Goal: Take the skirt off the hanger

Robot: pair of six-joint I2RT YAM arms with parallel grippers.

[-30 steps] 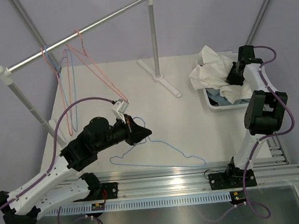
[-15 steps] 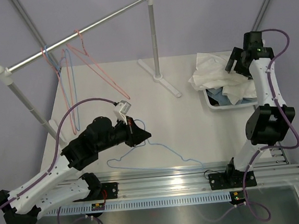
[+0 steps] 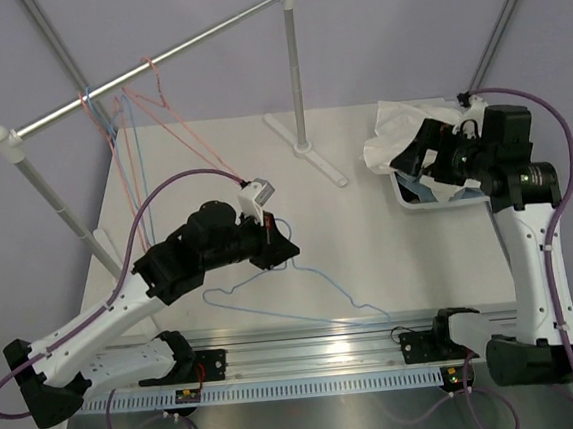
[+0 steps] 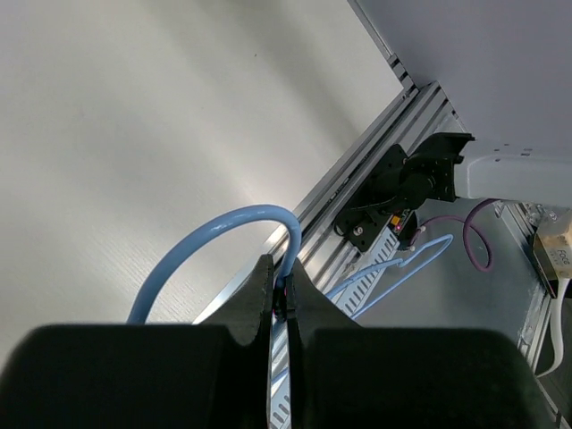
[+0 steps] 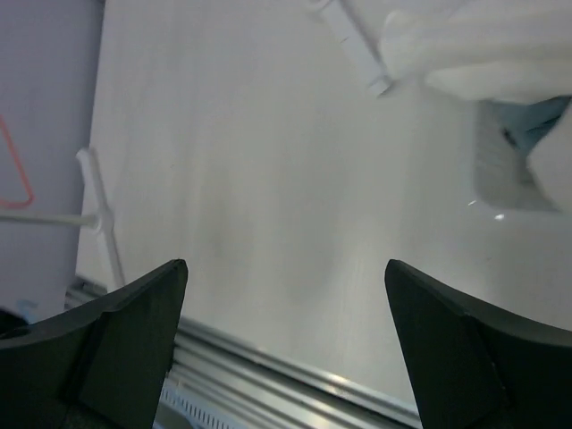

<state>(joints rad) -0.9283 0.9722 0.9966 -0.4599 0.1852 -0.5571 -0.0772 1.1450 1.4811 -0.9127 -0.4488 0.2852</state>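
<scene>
Left gripper is pressed together, pinching the hook of a blue hanger and holding it well above the table. Right gripper is spread wide with nothing in it, beside the bin with the shirt. Pink hanger hangs on the rod. Skirt: can't make it out in any view.

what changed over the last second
The right gripper opened its jaws over the white cloth and rose from the bin; it now points left. The left gripper barely moved the hook end of the blue hanger. Its jaws stayed shut on it; the pink hanger stayed on the rail.
</scene>
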